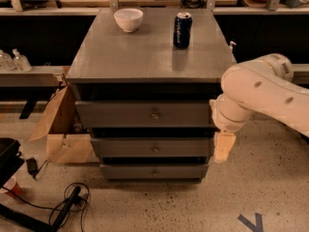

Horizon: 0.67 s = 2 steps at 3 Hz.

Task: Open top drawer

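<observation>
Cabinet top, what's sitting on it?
A white bowl and a dark blue can, apart, near the back. Nothing covers them. The claw hangs low, right of the cabinet.

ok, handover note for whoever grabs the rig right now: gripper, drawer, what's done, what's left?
Gripper: hangs pointing down off the right side of the cabinet, level with the middle drawer, not on any knob.
Top drawer: looks shut; its knob sits at centre, untouched.
Bowl and can stand on the cabinet.
Done: no opening visible.
Left: bring the gripper round to the knob, grip it, pull the drawer out.
</observation>
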Tool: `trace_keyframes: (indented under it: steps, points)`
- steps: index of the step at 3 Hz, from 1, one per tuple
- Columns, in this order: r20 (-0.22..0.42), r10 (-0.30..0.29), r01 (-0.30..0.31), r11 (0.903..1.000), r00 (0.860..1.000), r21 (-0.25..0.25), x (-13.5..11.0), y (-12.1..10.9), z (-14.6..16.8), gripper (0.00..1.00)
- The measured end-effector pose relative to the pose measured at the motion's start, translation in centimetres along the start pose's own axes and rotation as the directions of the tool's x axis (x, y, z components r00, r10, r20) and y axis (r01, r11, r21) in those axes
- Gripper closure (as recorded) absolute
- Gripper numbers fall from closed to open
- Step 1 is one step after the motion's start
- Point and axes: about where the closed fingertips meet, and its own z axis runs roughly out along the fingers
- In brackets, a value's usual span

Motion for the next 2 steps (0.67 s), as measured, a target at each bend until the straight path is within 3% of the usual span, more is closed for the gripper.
trace_keyframes:
  steps: [2]
  points:
    - [-0.001, -0.045, 0.045, 0.9980, 0.999, 0.043, -1.2, -3.9, 5.6, 0.00]
